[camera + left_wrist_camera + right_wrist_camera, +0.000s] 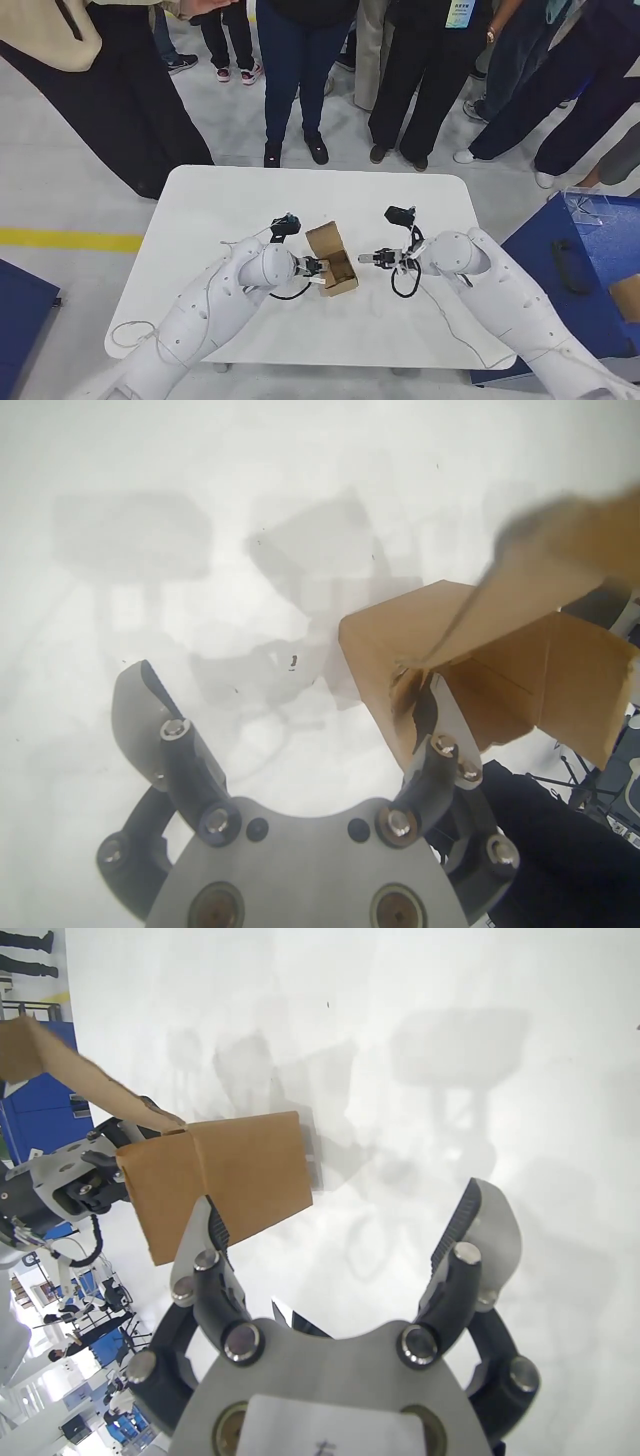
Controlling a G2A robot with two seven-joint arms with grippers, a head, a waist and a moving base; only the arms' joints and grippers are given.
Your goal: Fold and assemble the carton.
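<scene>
One boxy brown cardboard carton (335, 264), creased, half-open, smooth white table (215, 200)

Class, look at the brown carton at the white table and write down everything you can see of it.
The carton is plain brown cardboard, partly folded into an open box, with creased walls and one flap raised. It is near the middle of the white table. One finger of the open left gripper touches a corner, where the edge looks frayed. The open right gripper is close beside it, apart.
</scene>
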